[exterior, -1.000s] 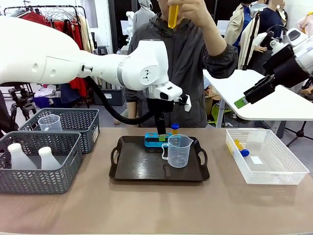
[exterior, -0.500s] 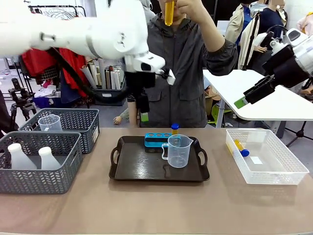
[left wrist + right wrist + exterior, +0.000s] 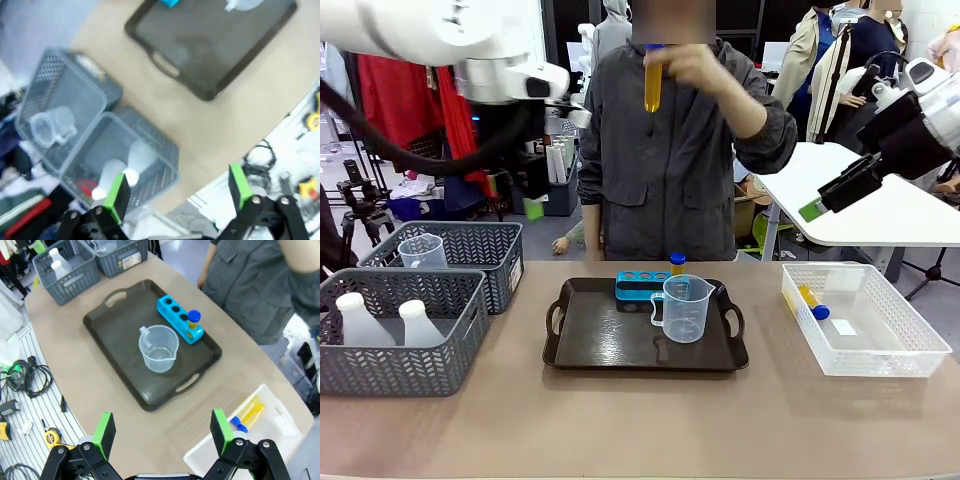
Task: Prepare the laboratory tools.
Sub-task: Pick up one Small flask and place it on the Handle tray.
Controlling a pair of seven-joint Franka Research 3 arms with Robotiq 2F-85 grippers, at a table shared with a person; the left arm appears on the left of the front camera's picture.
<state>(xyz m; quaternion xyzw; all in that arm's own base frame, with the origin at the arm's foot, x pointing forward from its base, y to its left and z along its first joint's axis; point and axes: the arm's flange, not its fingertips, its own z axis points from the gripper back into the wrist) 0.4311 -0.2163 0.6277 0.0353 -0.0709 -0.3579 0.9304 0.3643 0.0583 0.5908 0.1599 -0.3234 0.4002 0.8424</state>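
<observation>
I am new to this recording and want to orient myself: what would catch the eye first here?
The person at the far side holds a tube of yellow liquid upright in one hand. Mid-table, a black tray carries a clear beaker and a blue rack with one blue-capped tube. The left gripper and right gripper hang open above the table.

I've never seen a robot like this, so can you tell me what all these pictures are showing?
Two white robot arms share a table with a person. One picture looks across the table; the other two come from cameras on each wrist. The left tool and right tool are open, holding nothing. On the black tray stand a clear beaker and a blue rack with one tube. The person's hand holds up another yellow tube. A grey basket holds white flasks.
</observation>
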